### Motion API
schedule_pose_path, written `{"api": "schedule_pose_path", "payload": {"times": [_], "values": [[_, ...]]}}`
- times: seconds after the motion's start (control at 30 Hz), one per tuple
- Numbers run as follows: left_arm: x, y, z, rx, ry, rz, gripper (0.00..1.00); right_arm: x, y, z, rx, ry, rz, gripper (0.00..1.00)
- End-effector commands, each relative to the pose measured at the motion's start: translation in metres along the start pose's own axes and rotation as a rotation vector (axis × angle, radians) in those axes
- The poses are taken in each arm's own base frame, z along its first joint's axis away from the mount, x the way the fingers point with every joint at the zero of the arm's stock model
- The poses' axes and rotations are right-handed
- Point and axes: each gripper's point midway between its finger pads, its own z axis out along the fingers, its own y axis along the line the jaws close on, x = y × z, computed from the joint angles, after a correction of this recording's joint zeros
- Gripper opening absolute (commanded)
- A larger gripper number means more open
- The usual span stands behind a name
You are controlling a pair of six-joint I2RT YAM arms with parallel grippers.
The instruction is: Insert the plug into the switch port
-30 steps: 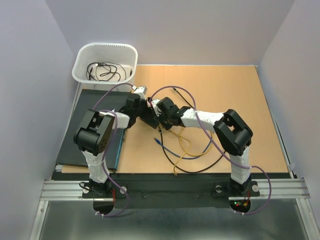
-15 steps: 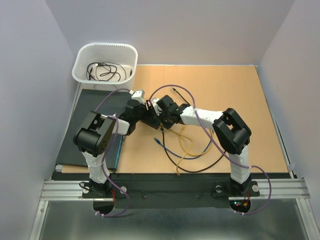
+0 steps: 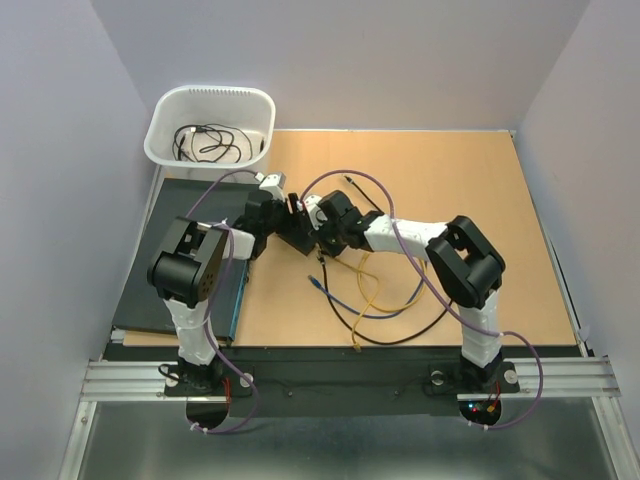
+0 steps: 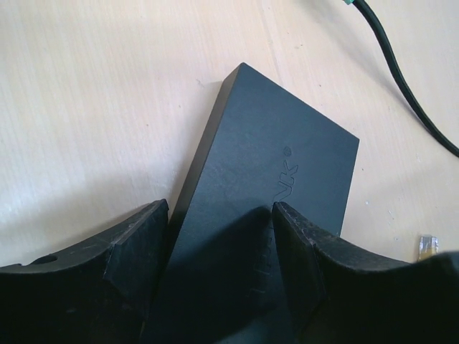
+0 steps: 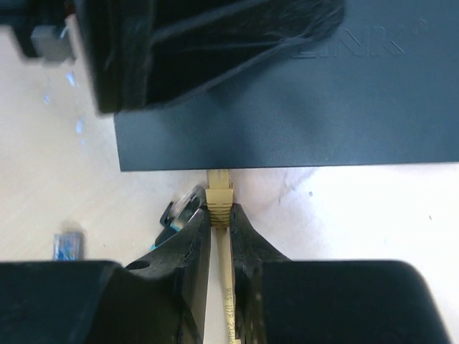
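The right pincer (image 5: 219, 215) grips the yellow plug (image 5: 219, 195) (its tip meets the edge of the black switch (image 5: 287, 107), port hidden), while the left pincer (image 4: 219, 244) steadies that switch on the counter (image 3: 450, 200).

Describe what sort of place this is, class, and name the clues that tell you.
Probably a robotics lab test cell: plain walls enclose a wooden table, loose network cables lie on it, and a white bin of spare cables sits at the back.
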Motion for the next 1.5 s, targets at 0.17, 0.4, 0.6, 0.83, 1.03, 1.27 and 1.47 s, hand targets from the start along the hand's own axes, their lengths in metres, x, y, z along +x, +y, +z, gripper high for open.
{"api": "schedule_pose_path", "payload": {"times": [0.17, 0.4, 0.6, 0.83, 1.03, 1.27, 1.47], "values": [[0.062, 0.006, -0.013, 0.073, 0.334, -0.167, 0.70, -0.152, 0.011, -0.016, -0.012, -0.511, -0.039, 0.01], [0.050, 0.015, -0.019, 0.035, 0.303, -0.165, 0.70, -0.139, -0.005, -0.037, 0.092, -0.496, -0.008, 0.36], [0.041, 0.017, -0.020, 0.011, 0.275, -0.163, 0.70, -0.127, -0.005, -0.067, 0.107, -0.496, 0.021, 0.42], [0.027, 0.029, -0.018, -0.038, 0.244, -0.155, 0.71, -0.095, 0.011, -0.107, 0.075, -0.477, 0.169, 0.42], [0.006, 0.042, -0.018, -0.083, 0.197, -0.162, 0.71, -0.019, 0.050, -0.086, 0.014, -0.320, 0.329, 0.41], [-0.019, 0.041, -0.034, -0.127, 0.105, -0.161, 0.71, 0.015, 0.063, -0.058, 0.065, -0.208, 0.372, 0.37], [-0.026, 0.037, -0.051, -0.134, 0.066, -0.149, 0.71, 0.019, 0.052, -0.047, 0.145, -0.177, 0.375, 0.35]]}}
